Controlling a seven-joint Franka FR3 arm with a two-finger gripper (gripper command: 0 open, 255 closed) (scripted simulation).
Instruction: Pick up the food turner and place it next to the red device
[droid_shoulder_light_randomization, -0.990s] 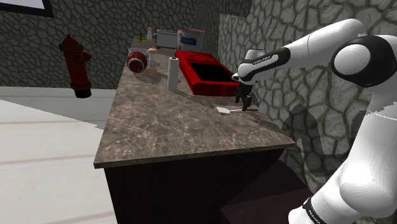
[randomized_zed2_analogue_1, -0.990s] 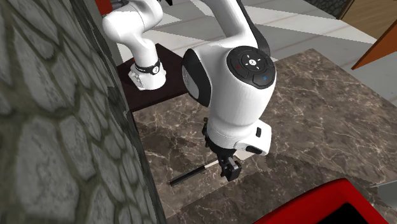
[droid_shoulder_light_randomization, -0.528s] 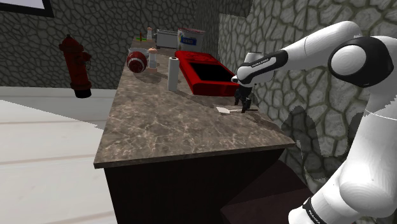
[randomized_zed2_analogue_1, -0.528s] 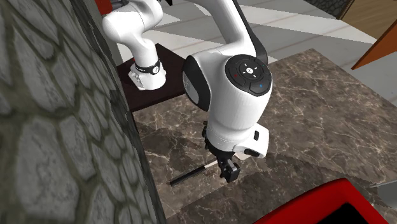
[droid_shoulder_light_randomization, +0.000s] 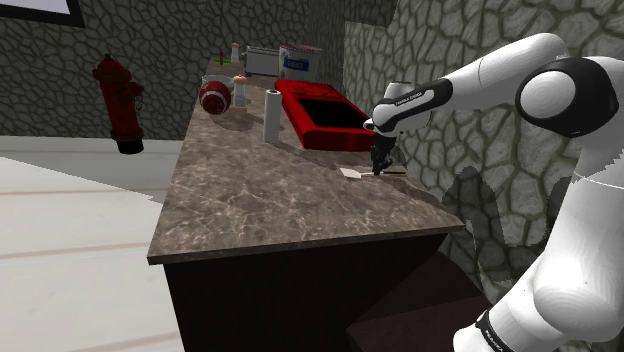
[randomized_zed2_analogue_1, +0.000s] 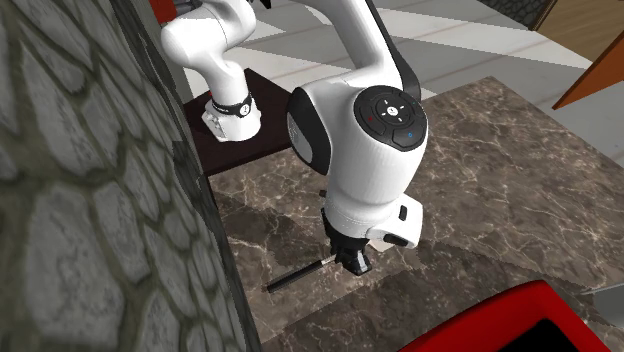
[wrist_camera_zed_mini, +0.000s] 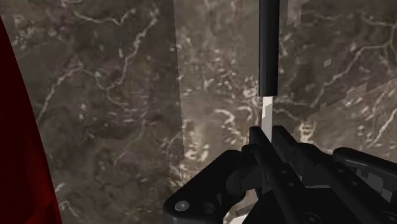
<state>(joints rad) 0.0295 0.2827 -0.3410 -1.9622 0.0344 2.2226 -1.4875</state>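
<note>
The food turner (droid_shoulder_light_randomization: 350, 173) lies flat on the brown marble counter (droid_shoulder_light_randomization: 260, 190), its pale blade toward the shoulder view's left. Its black handle (randomized_zed2_analogue_1: 293, 279) points toward the stone wall. My gripper (droid_shoulder_light_randomization: 381, 167) stands upright over the turner, just in front of the red device (droid_shoulder_light_randomization: 322, 115), a red box with a black top. In the wrist view my gripper (wrist_camera_zed_mini: 266, 137) is shut on the thin pale neck just below the black handle (wrist_camera_zed_mini: 268, 44). The second exterior view has the white wrist above my gripper (randomized_zed2_analogue_1: 350, 265) and a corner of the red device (randomized_zed2_analogue_1: 500, 320).
A white paper roll (droid_shoulder_light_randomization: 272, 115) stands left of the red device. Behind it are a red and white bowl (droid_shoulder_light_randomization: 214, 96), a small bottle (droid_shoulder_light_randomization: 239, 90) and boxes (droid_shoulder_light_randomization: 299, 60). A stone wall (droid_shoulder_light_randomization: 420, 50) runs close along the counter's right side. A red hydrant (droid_shoulder_light_randomization: 118, 100) stands on the floor.
The fingers stood apart over the turner's neck and have now shut on it. The arm sank slightly a second ago and has since held still. The turner has not moved.
</note>
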